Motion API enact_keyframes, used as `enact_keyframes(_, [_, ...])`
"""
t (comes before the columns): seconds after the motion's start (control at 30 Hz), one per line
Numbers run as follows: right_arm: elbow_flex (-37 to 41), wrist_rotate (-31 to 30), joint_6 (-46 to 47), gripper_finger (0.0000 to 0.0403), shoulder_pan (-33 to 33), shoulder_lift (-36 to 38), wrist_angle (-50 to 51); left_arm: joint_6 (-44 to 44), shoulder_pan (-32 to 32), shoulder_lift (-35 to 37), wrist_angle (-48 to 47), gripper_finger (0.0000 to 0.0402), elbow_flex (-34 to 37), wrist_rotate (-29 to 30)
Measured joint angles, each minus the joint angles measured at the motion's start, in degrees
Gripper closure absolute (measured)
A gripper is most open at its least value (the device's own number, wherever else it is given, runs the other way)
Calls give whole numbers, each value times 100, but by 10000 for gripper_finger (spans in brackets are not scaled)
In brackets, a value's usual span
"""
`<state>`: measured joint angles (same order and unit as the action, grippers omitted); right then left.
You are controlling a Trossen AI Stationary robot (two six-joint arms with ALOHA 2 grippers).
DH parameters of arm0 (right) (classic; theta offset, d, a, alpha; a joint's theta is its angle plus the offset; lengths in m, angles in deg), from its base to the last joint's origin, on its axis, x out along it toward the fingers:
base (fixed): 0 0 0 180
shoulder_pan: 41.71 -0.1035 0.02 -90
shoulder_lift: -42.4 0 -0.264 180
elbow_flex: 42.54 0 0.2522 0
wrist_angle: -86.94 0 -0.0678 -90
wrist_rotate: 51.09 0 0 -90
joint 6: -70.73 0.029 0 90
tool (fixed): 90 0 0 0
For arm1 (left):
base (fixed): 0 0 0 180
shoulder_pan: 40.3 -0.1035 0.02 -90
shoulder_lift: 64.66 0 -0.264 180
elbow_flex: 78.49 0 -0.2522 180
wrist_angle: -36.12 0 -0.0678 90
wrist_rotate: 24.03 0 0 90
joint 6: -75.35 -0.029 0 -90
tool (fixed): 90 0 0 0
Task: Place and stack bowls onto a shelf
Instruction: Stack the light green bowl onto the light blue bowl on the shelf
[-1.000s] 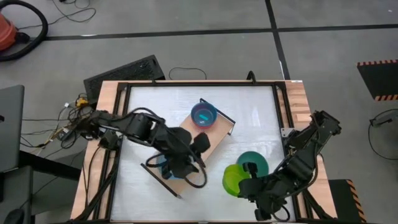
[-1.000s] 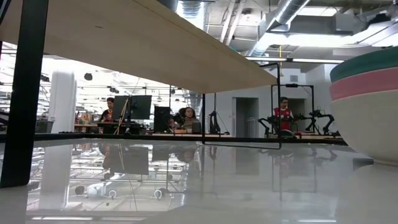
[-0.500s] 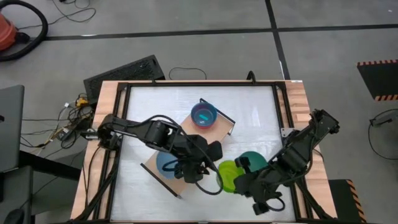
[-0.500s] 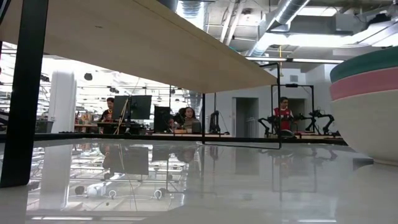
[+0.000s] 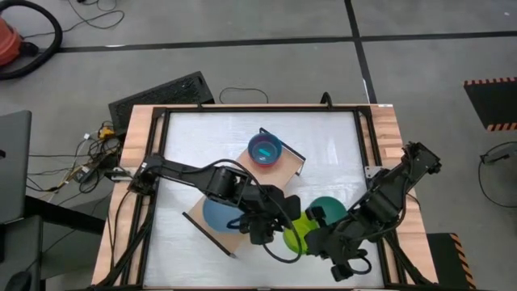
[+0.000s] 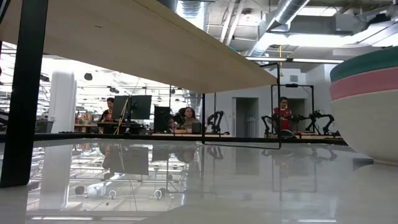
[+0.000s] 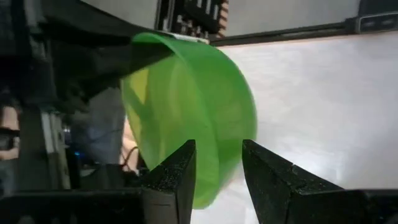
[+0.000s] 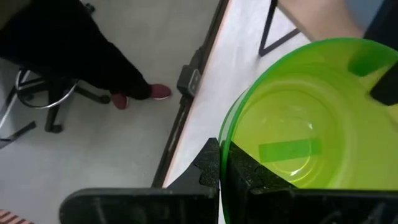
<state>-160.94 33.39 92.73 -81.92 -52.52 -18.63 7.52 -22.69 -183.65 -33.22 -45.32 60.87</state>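
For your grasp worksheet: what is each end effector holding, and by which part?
Right end effector pinches the lime green bowl by its rim. Left end effector holds nothing.

Take the shelf [image 5: 252, 187] as your landmark on the counter [image 5: 194, 145]: one bowl [image 5: 265, 149] sits on its far end, another bowl [image 5: 216, 213] on its near end. Off its right side are a third bowl [image 5: 297, 232], held in the air, and, just behind that, a bowl stack [image 5: 331, 208].

The stack of large round plastic bowls [image 6: 368, 106] is cut off by the low view's edge. The left arm partly hides the light-wood shelf board [image 5: 279, 174].
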Motion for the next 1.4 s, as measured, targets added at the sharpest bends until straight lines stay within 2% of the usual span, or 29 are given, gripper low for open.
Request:
enact_keyframes(0.13, [0,-35,-2,379,-15,0,-22,-53,-4,-64,-21,287,0,-230])
enact_keyframes(0.23, [0,-34,-4,379,-16,0,-16,-194,16,-80,-140,293,0,-157])
enact_keyframes(0.33, [0,-37,-19,379,-12,0,-2,-247,31,-77,-252,321,0,61])
enact_keyframes(0.47, [0,-39,-165,379,-9,0,44,-252,31,-77,-328,383,0,131])
enact_keyframes(0.67, [0,-18,-104,372,66,0,42,-451,70,-77,-359,397,0,362])
enact_keyframes(0.9, [-5,-45,281,255,256,17,-16,-453,75,-86,-298,401,4,610])
enact_keyframes(1.1, [-49,337,603,154,378,134,45,-437,72,-84,-284,400,0,715])
enact_keyframes(1.2, [-284,571,823,133,500,165,44,-424,61,-80,-327,400,0,732])
enact_keyframes(1.4, [-725,883,1268,128,514,308,361,-407,55,-50,-285,401,0,879])
